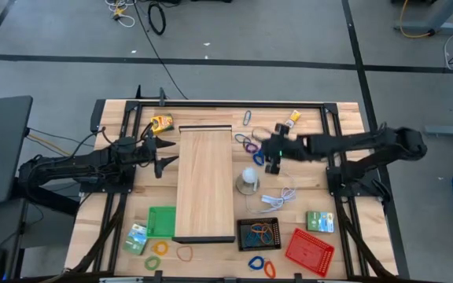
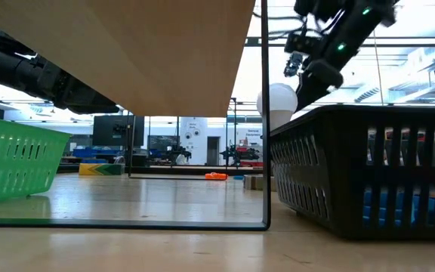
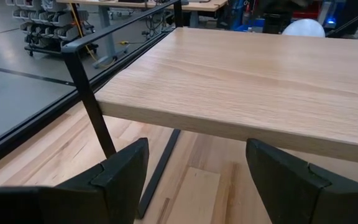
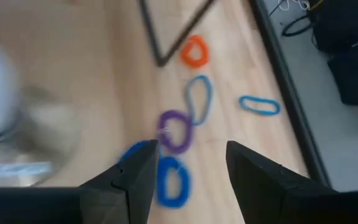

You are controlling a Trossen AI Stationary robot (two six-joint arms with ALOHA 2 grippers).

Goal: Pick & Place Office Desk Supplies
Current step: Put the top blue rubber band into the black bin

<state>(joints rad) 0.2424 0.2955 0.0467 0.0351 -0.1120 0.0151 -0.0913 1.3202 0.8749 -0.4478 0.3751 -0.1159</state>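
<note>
1. The right gripper (image 1: pixel 272 156) hung over the middle-right part of the table, just right of the long wooden board (image 1: pixel 204 185), above a cluster of loop clips. Its jaws stood apart with nothing between them.
2. Through its wrist camera I saw a purple loop (image 4: pixel 176 131) and a blue loop (image 4: pixel 173 182) lying on the wood between the two dark fingers (image 4: pixel 132 177), not gripped.
3. Beyond those lay a pale blue loop (image 4: pixel 199 98), an orange loop (image 4: pixel 195 51) and another blue loop (image 4: pixel 259 105) off to the side, all loose on the table.
4. A white bulb-like object (image 1: pixel 248 178) sat near the board's right edge, just short of the right gripper.
5. The left gripper (image 1: pixel 163 153) waited at the board's left edge, jaws spread wide and empty.
6. A black mesh tray (image 1: pixel 259 234) near the front held several coloured bands; a red mesh tray (image 1: pixel 309 251) stood to its right and a green tray (image 1: pixel 161 221) on the board's left.
7. A small green box (image 1: pixel 319 222) lay above the red tray, another (image 1: pixel 135 238) beside the green tray.
8. More loops (image 1: pixel 263 265) lay along the front edge.
</note>
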